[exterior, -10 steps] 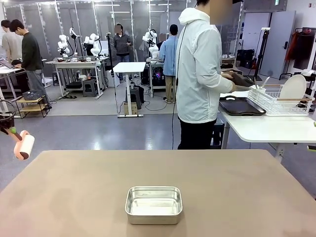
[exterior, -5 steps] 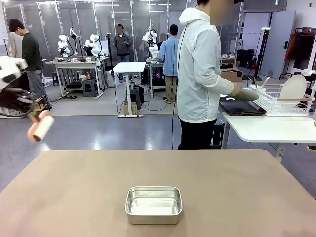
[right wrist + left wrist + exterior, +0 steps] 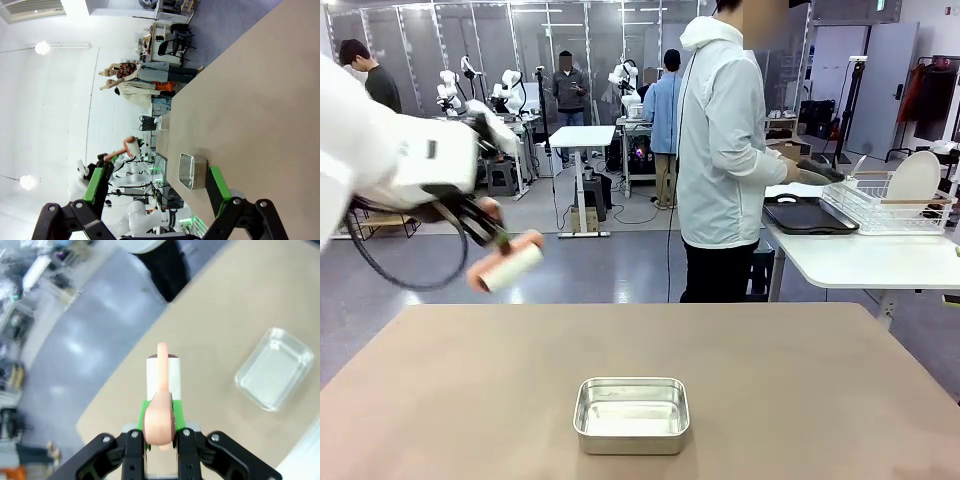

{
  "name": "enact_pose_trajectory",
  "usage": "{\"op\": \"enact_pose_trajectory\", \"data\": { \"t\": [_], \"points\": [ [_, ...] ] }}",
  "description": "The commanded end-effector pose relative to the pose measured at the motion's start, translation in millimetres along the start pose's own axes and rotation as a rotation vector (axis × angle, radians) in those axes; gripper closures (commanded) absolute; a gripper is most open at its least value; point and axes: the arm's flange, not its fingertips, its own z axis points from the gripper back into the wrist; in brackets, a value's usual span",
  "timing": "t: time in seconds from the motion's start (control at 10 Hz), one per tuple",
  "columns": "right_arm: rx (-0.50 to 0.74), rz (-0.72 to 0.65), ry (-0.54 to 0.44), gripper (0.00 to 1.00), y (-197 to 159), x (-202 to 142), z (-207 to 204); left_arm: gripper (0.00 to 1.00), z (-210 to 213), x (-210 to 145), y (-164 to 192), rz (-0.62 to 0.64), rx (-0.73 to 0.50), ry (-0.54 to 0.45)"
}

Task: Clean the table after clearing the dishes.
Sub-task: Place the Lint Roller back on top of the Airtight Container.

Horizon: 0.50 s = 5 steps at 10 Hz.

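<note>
A: Front view first?
B: Left gripper (image 3: 498,238) clenched on the pink handle of one white roller (image 3: 510,268), held in the air above the table's (image 3: 800,400) far left edge, clear of the top. One steel pan (image 3: 631,414) near the middle front of the table, well apart from the roller; nothing seen inside it. Across the aisle, one person (image 3: 725,150) at a white table (image 3: 865,260), hands by a wire rack (image 3: 880,205) holding one white plate (image 3: 913,177) on edge; one dark tray (image 3: 807,217) flat just beside the rack.

A: Left wrist view?
B: Fingers (image 3: 179,415) shut tight around the roller (image 3: 162,375) handle, white drum pointing away, over the table (image 3: 240,320) edge with grey floor to one side. Pan (image 3: 274,368) off to the side of the drum, apart from it, bare inside.

A: Right wrist view?
B: Right gripper (image 3: 157,192) released, green pads spread wide, nothing between them. Table (image 3: 250,90) stretching ahead, rolled sideways. Pan (image 3: 192,171) in the gap between the fingers but farther off. Roller (image 3: 126,148) beyond, carried by the other arm, above the far side.
</note>
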Motion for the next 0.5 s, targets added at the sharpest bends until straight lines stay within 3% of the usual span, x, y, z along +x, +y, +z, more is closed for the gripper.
{"op": "enact_pose_trajectory", "data": {
  "t": [0.0,0.1,0.4],
  "points": [
    [0.003,0.006,0.003,0.0,3.1,-0.8,0.5,0.79,-13.8,4.5,-23.4,-0.247,-0.144,0.001],
    [0.003,0.006,0.003,0.0,3.1,-0.8,0.5,0.79,-26.0,15.4,-42.6,-0.348,-0.201,0.018],
    [0.003,0.006,0.003,0.0,3.1,-0.8,0.5,0.79,-56.9,45.3,-70.2,-0.45,-0.251,0.074]
  ]
}}
